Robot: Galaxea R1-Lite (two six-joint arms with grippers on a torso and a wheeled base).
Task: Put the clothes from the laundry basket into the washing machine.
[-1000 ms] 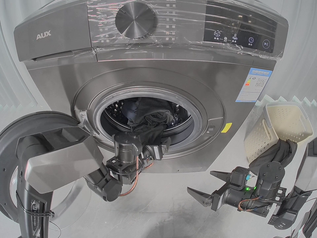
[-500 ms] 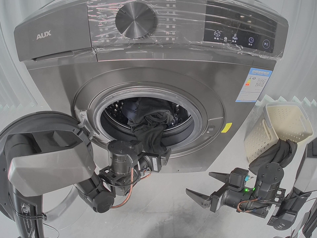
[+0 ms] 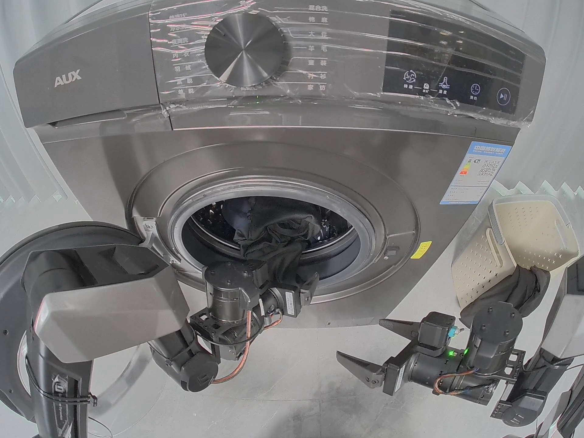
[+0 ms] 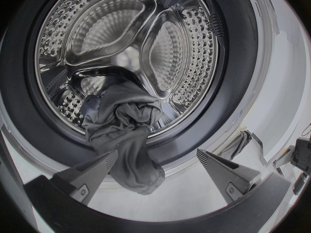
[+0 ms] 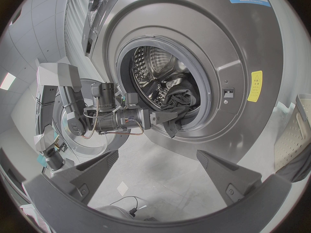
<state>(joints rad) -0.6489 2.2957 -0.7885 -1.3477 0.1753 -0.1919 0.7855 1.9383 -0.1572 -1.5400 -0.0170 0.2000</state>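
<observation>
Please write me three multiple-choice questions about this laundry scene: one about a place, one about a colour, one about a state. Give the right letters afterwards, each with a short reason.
1. Where is the dark garment at the washing machine?
A. Wholly on the floor
B. Partly in the drum, one end hanging out over the door seal
C. On top of the machine

2. What colour is the laundry basket?
A. Cream
B. Blue
C. Red

3. How do the fingers of the left gripper stand?
A. Shut on the garment
B. Shut on nothing
C. Open, holding nothing

Answers:
1 B: the left wrist view shows the cloth draped from the drum over the seal.
2 A: its perforated walls are cream in the head view.
3 C: both fingers stand wide apart.
</observation>
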